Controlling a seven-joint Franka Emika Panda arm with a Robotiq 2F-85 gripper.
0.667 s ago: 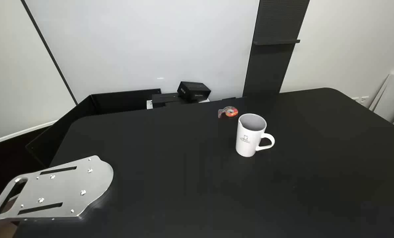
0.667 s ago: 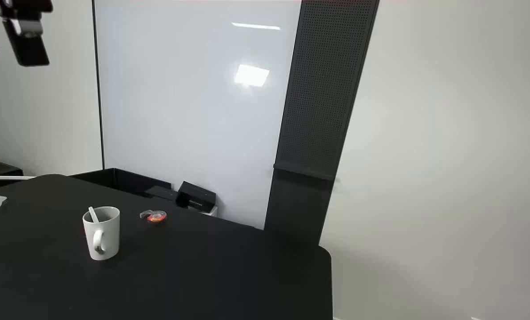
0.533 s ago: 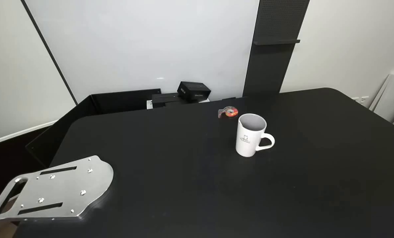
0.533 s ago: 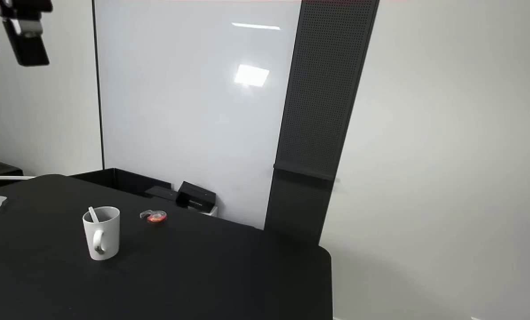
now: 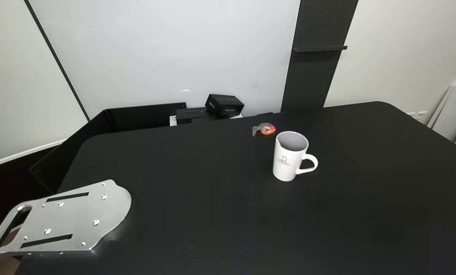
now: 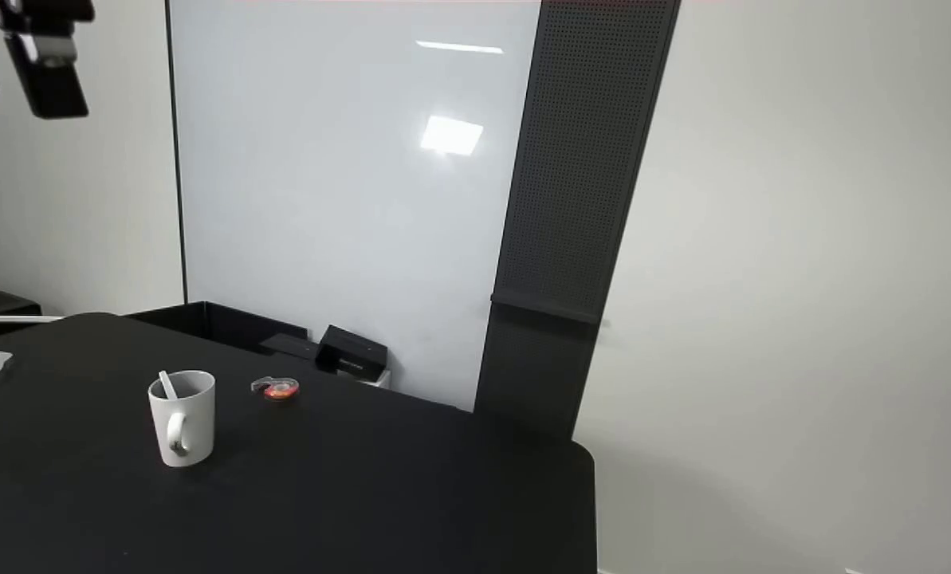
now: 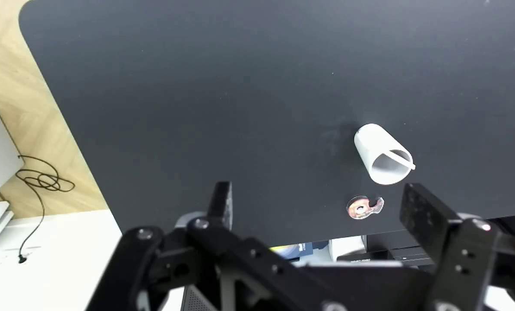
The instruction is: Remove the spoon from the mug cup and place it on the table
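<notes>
Spread wide, the hand (image 7: 320,203) hangs well above the tabletop (image 5: 197,206), its two fingers (image 7: 428,220) far apart with nothing gripped between them. From where I stand, the white spoon (image 6: 168,386) is in the mug cup (image 6: 192,434), slanting against the rim, its upper end poking out over the edge; the lower end is hidden inside. The mug cup stands upright on the tabletop, a loop handle on one side and a small dark print on its outside. Near it, though not touching, lies a tape dispenser (image 6: 280,391) with a reddish roll. Well apart from both, in an exterior view, a grey metal plate (image 5: 78,214) with slots reaches past the tabletop's edge. Beyond the far side of the tabletop, a small black box (image 5: 224,105) sits tilted in front of a white wall (image 5: 155,49).
</notes>
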